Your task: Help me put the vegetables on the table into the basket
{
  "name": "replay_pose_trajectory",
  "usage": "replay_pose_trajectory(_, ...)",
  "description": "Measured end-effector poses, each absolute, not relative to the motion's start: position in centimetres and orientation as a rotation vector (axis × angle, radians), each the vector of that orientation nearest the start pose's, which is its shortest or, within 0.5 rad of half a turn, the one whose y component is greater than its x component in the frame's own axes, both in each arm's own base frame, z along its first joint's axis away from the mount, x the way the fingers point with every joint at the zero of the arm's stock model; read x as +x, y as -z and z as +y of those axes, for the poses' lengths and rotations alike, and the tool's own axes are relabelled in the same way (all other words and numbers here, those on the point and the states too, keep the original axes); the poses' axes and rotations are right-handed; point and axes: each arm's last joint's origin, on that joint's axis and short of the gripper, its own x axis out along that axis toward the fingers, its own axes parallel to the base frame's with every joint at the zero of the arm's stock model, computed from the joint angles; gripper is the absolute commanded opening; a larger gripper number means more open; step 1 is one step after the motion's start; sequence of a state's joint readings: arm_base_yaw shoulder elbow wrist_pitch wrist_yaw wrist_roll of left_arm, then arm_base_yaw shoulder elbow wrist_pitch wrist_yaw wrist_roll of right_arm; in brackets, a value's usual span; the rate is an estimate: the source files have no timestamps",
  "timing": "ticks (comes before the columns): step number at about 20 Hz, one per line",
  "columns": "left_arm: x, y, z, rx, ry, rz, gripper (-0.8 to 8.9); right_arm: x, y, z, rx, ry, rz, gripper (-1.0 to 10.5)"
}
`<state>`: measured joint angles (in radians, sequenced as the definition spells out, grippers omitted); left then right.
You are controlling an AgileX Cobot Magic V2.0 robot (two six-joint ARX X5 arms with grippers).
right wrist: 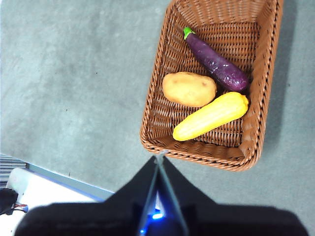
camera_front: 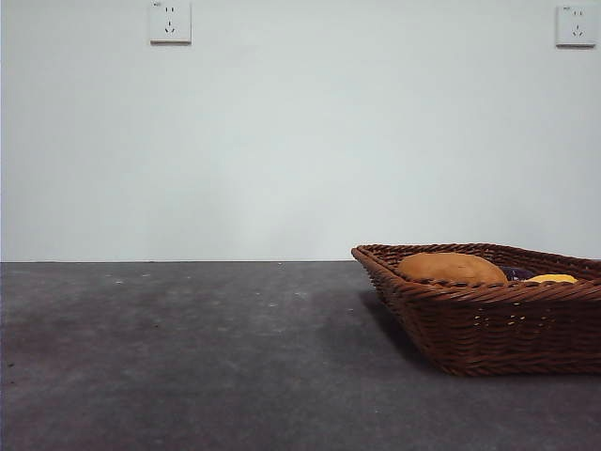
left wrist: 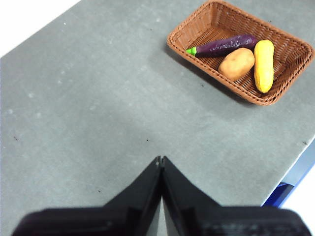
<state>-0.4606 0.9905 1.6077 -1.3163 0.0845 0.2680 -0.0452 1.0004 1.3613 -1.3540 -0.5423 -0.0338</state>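
Observation:
The brown wicker basket (camera_front: 488,324) stands on the grey table (camera_front: 188,357) at the right. It holds all three vegetables: the orange-brown potato (camera_front: 451,268), the purple eggplant (camera_front: 516,273) and the yellow corn cob (camera_front: 552,278). From the left wrist view I see the basket (left wrist: 197,56) with the eggplant (left wrist: 226,45), potato (left wrist: 236,63) and corn (left wrist: 264,65). The right wrist view shows the basket (right wrist: 157,113), eggplant (right wrist: 216,64), potato (right wrist: 189,89) and corn (right wrist: 211,116). My left gripper (left wrist: 160,160) is shut and empty, high above bare table. My right gripper (right wrist: 159,156) is shut and empty, above the basket's near rim.
Two wall sockets (camera_front: 170,21) (camera_front: 575,25) sit on the white wall behind. The table's edge (left wrist: 295,162) shows in the left wrist view, with a blue part below it. The right wrist view also shows the table's edge (right wrist: 64,174).

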Motion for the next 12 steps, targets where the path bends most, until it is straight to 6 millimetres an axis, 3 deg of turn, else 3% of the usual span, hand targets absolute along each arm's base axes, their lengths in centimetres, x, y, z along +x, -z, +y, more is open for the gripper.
replay_pose_trajectory(12,10.1,-45.3,-5.3,0.383,0.614,0.621,-0.04,16.1,-37.8,0.3,0.181,-0.290,1.055,0.0)
